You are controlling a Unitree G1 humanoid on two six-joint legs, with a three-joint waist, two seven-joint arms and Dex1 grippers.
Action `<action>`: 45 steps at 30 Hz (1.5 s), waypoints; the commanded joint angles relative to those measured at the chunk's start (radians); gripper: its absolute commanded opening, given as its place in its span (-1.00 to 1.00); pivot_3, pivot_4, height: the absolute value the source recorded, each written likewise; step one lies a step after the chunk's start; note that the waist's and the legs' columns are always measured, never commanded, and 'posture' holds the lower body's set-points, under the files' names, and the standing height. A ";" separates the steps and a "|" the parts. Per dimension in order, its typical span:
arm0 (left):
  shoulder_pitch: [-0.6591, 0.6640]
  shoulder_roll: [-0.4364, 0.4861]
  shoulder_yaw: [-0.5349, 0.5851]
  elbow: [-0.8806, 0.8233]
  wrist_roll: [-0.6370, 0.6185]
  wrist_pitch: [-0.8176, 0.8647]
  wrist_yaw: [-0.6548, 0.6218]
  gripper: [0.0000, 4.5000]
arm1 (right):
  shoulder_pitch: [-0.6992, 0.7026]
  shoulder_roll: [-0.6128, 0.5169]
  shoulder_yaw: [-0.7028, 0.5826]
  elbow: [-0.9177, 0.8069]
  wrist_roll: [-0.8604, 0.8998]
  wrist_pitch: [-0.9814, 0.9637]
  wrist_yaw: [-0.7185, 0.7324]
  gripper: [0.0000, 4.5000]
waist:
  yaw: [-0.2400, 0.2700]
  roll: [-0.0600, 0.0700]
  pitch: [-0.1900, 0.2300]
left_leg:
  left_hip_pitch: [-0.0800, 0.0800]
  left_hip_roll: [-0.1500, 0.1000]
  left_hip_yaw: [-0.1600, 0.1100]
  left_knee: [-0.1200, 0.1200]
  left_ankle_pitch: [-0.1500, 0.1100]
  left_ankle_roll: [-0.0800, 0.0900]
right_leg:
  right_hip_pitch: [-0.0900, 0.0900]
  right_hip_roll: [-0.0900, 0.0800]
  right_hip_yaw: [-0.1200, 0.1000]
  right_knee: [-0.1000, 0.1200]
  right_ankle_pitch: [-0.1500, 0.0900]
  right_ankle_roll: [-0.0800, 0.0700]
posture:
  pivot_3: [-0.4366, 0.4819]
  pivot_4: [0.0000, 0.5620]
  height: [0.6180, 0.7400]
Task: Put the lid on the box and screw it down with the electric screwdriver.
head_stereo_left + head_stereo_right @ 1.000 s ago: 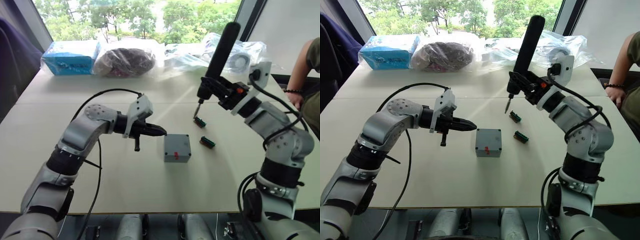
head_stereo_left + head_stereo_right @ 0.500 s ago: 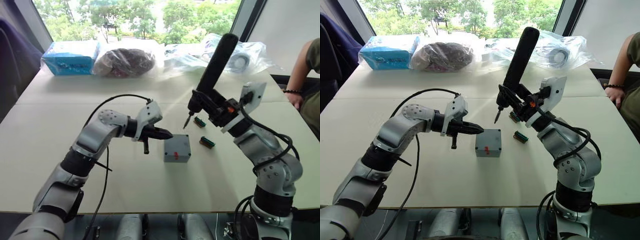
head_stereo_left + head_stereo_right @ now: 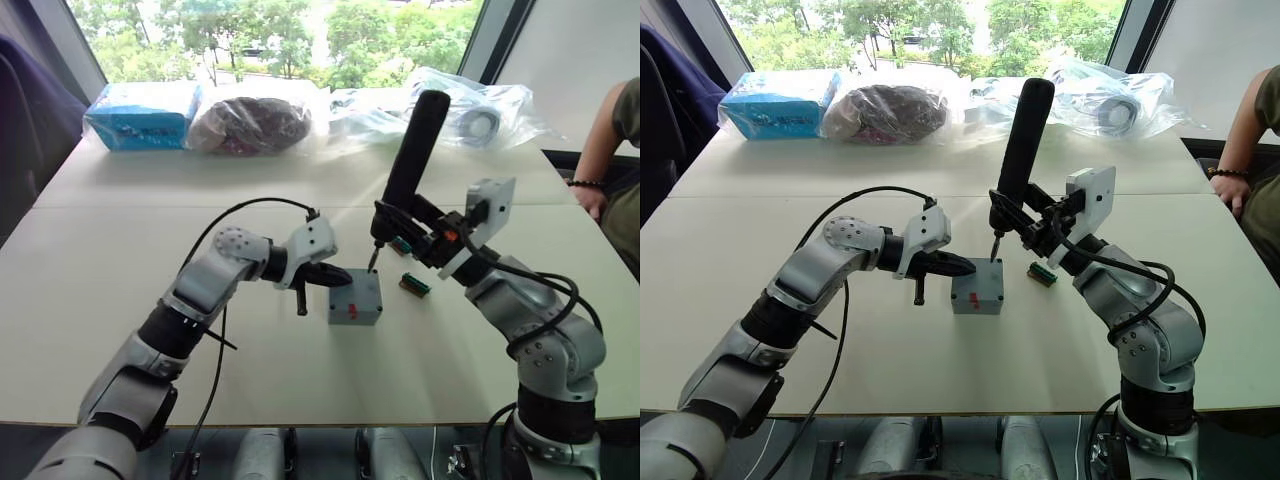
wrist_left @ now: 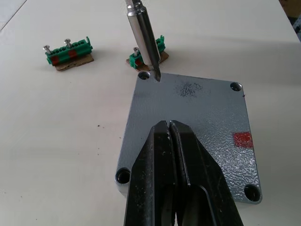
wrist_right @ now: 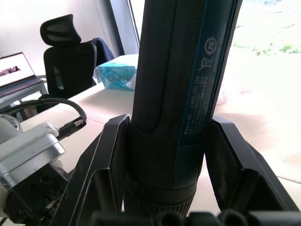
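- Grey lid (image 4: 188,132) sits on the box (image 3: 976,291) mid-worktop (image 3: 940,360).
- Left wrist view reveals the electric screwdriver (image 3: 1015,150) bit at a corner screw hole.
- Left end effector (image 4: 171,155) is closed, tips over the lid.
- Right end effector (image 5: 164,165) clamps the screwdriver.

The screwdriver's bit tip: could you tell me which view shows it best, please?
The left wrist view: the bit meets the lid beside a corner hole. Eye views show it small; the right wrist view shows the screwdriver body.
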 commanded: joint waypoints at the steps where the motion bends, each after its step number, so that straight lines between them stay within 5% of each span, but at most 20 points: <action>1: 0.002 0.002 -0.016 0.000 0.017 0.000 -0.010 -1.00 | -0.004 -0.021 -0.006 -0.020 -0.016 -0.054 0.013 -0.19 | 0.000 0.000 0.000 | 0.000 0.000 0.000 0.000 0.000 0.000 | 0.000 0.000 0.000 0.000 0.000 0.000 | -0.05 -0.47 1.00; 45: 0.012 -0.001 -0.019 0.002 0.041 -0.006 -0.020 -1.00 | 0.074 -0.010 0.090 0.048 -0.146 -0.199 0.024 -0.19 | 0.000 -0.001 0.000 | 0.002 0.000 0.000 0.000 0.000 0.000 | 0.002 0.000 0.000 0.000 0.000 0.000 | -0.05 -0.47 1.00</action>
